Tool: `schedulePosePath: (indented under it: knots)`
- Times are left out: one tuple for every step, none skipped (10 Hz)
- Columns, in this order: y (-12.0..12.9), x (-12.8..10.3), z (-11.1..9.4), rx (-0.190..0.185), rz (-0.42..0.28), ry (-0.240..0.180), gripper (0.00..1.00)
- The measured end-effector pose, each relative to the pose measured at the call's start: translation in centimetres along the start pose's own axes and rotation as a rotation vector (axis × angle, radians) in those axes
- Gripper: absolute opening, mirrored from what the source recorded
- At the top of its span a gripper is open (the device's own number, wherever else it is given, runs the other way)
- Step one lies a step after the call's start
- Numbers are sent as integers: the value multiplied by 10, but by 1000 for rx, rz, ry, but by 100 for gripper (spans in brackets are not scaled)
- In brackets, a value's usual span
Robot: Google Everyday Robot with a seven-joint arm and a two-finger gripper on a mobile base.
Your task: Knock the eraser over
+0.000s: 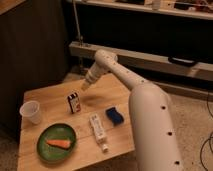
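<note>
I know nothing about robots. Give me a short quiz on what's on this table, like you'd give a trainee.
1. True or false: the eraser stands upright.
2. What lies on the green plate? A carrot; B banana; C egg.
3. The gripper hangs over the table. Which thing is it nearest?
Key: 1 true; 2 A; 3 the eraser.
</note>
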Motion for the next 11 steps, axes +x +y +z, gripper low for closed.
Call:
schedulePosePath:
  knots:
    - [12,3,-4,-9,4,8,0]
    - [23,9,-10,-14,6,6,0]
    - [34,19,-18,-23,11,-1,0]
    - [45,30,-26,-30,16,-18,0]
    - [52,33,-29,-31,11,-37,0]
    - [57,33,-32,-27,0,-54,0]
    - [61,37,-32,-23,-12,-78,0]
    - [61,39,-31,-25,-18,-88,0]
    - [63,38,-28,-32,-27,-100,0]
    - [64,35,-23,-44,-35,-113,0]
    - [64,32,-18,-57,-43,-121,0]
